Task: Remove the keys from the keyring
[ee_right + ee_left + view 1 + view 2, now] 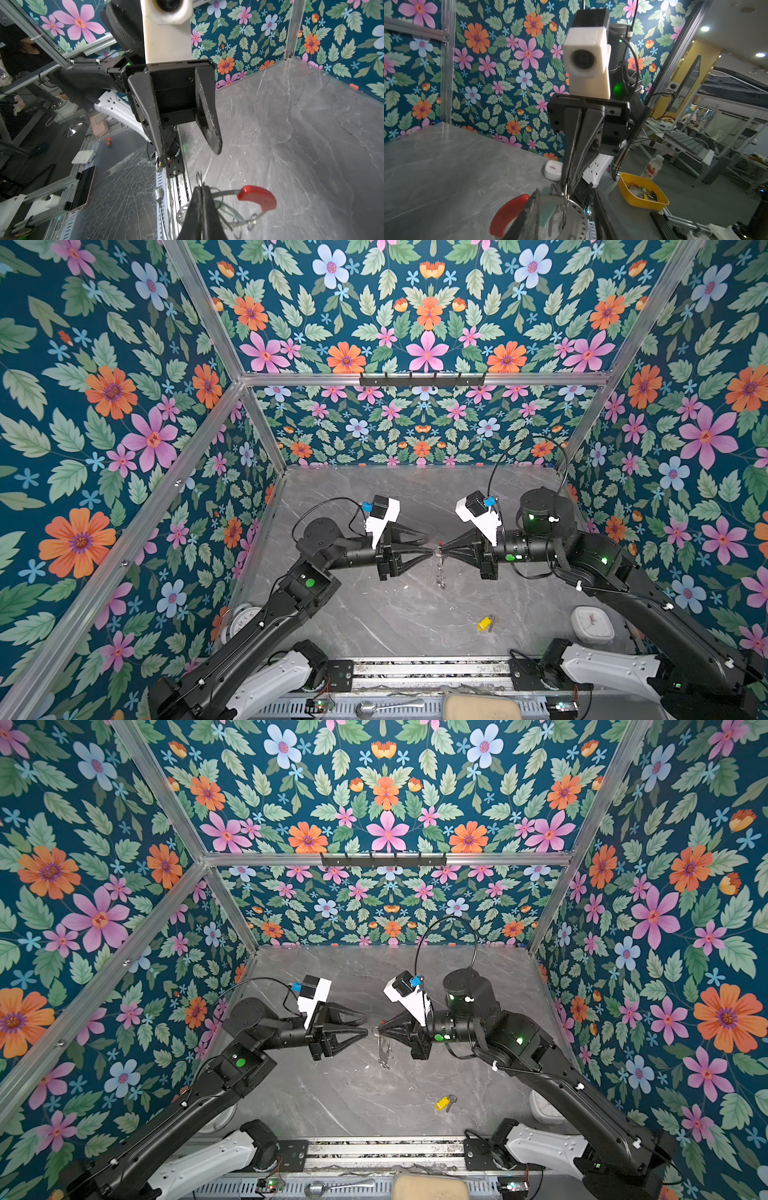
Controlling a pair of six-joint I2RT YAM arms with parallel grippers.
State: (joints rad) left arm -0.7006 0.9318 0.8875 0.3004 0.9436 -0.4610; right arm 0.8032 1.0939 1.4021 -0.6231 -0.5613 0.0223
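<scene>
The keyring (439, 568) (384, 1048) hangs above mid-table between both gripper tips in both top views. My right gripper (441, 550) (201, 189) is shut on its thin metal hoop. The red sleeve (257, 197) (508, 214) and several small split rings (251, 222) stick out beside the fingers. A key with a pale mint tag (548, 208) hangs on the hoop. My left gripper (428, 544) (566, 192) stands open, its fingers straddling the hoop without clamping it. The key with the yellow tag (485, 622) (444, 1102) lies loose on the table, near the front.
A white square clock (592, 624) sits at the front right and a round clock (243, 620) at the front left, partly under the left arm. A spoon (386, 706) and a beige pad (482, 707) lie past the front rail. A yellow bin (641, 193) stands off the table.
</scene>
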